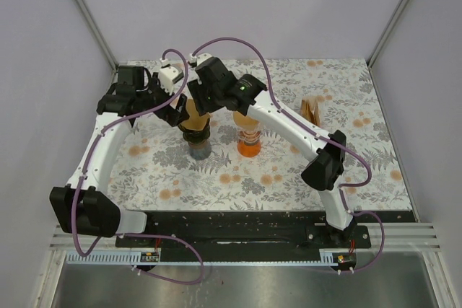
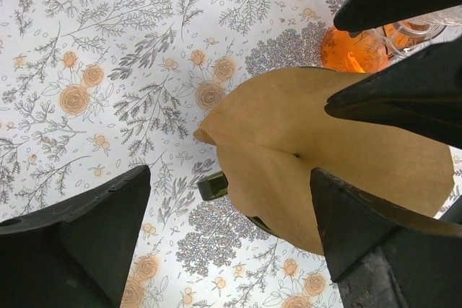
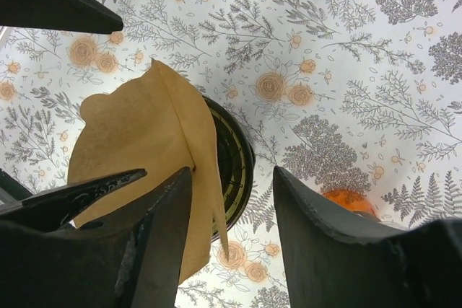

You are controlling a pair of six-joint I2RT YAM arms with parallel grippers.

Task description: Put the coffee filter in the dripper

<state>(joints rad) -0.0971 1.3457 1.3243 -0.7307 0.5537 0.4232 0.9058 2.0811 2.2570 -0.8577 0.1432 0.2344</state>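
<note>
The brown paper coffee filter (image 1: 196,115) stands tilted in the mouth of the dark dripper (image 1: 196,146) left of the table's middle. Both grippers hover over it. My left gripper (image 2: 229,172) is wide open; the filter (image 2: 317,156) lies between its fingers, its edge by the right finger (image 2: 375,250). The dripper's handle (image 2: 213,185) shows under the paper. My right gripper (image 3: 232,171) is open too. Its left finger (image 3: 151,250) rests against the filter (image 3: 137,149), and a fold hangs into the gap over the dripper's rim (image 3: 237,164).
An orange glass server (image 1: 247,142) stands just right of the dripper and shows in both wrist views (image 2: 354,52) (image 3: 346,200). A stack of spare brown filters (image 1: 312,111) stands at the back right. The table has a floral cloth (image 1: 361,156); walls close three sides.
</note>
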